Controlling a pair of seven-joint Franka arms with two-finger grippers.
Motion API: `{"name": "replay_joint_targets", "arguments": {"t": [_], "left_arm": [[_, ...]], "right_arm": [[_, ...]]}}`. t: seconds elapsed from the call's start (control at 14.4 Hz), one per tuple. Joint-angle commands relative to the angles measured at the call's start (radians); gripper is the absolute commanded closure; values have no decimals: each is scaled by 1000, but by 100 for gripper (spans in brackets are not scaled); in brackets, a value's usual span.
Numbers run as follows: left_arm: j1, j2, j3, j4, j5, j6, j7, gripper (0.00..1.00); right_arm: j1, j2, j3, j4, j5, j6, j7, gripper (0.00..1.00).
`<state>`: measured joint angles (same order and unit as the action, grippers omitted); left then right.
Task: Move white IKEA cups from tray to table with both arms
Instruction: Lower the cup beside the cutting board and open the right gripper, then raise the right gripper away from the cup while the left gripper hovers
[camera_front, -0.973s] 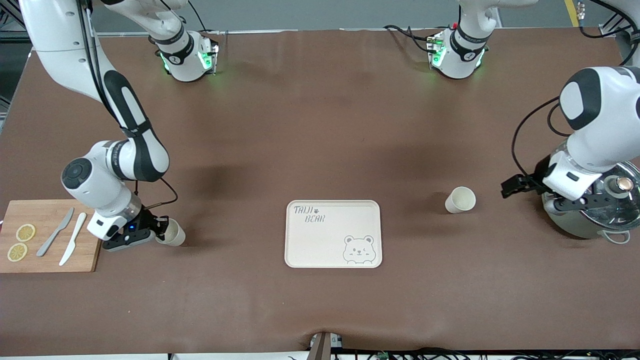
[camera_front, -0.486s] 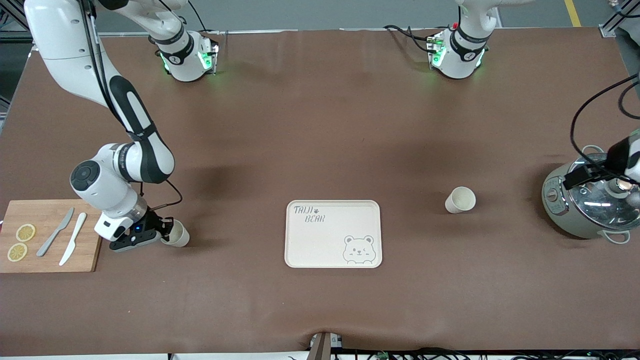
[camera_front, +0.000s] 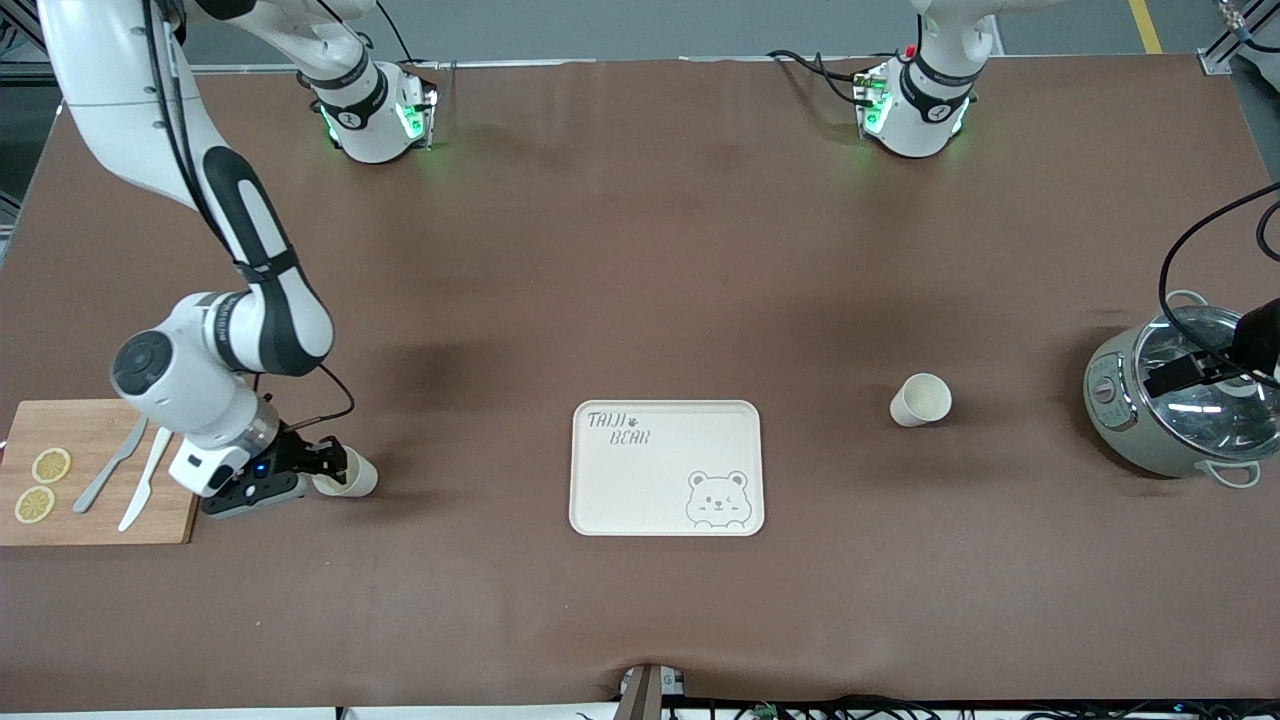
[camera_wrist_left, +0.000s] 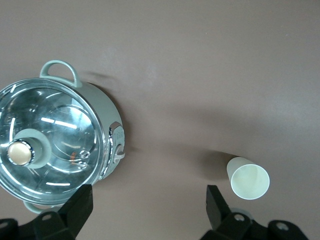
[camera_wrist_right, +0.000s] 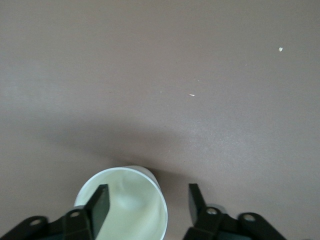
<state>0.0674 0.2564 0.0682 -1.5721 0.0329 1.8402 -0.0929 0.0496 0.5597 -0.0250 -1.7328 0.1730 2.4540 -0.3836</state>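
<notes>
Front view shows the brown desk (camera_front: 640, 250) with the cream tray (camera_front: 666, 467) bare in the middle: both white IKEA cups already stand on the desk, well apart, one toward each arm's end. So the risks, as I judge them, lie in the withdrawal, not in any carrying.

The rice cooker (camera_front: 1180, 410) with its glass lid sits at the left arm's end, and the left pincer (camera_wrist_left: 145, 210) hangs over the lid, spread wide and holding nothing. A careless swing could clip the cooker's handle or lid.

The bamboo cutting board (camera_front: 95, 470), with two knives and lemon slices on it, lies just beside the right arm's wrist; a low retreat could drag across it.

The right pincer (camera_wrist_right: 145, 205) is low at the cup by the board (camera_front: 345, 475). Its jaws stand parted, one finger (camera_wrist_right: 100, 202) over the rim and inside the mouth, the other outside. Pulling sideways before lifting would tip or shove that cup, which looks light and narrow-footed.
</notes>
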Motion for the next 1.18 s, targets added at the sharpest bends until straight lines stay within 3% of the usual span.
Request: {"name": "replay_joint_targets", "arguments": {"t": [0.0,0.14,0.28,0.63,1.11], "left_arm": [[18,32,-5,30,-10,-13,18,0],[55,38,-2,30,-11,-13,79,0],[75,21,-5,30,-25,-16,101,0],[80,-14,-2,29,-33,-62,125,0],[84,29,-1,70,-31,-32,125,0]], "right_arm": [[-53,-9,11,207,10,-295,28,0],[-48,-23,-18,353,-21,-525,138,0],[-46,-53,-29,439,-82,-665,270,0],[-59,-262,-32,440,-172,-837,282,0],[-94,-316,-32,432,-170,-911,290,0]]}}
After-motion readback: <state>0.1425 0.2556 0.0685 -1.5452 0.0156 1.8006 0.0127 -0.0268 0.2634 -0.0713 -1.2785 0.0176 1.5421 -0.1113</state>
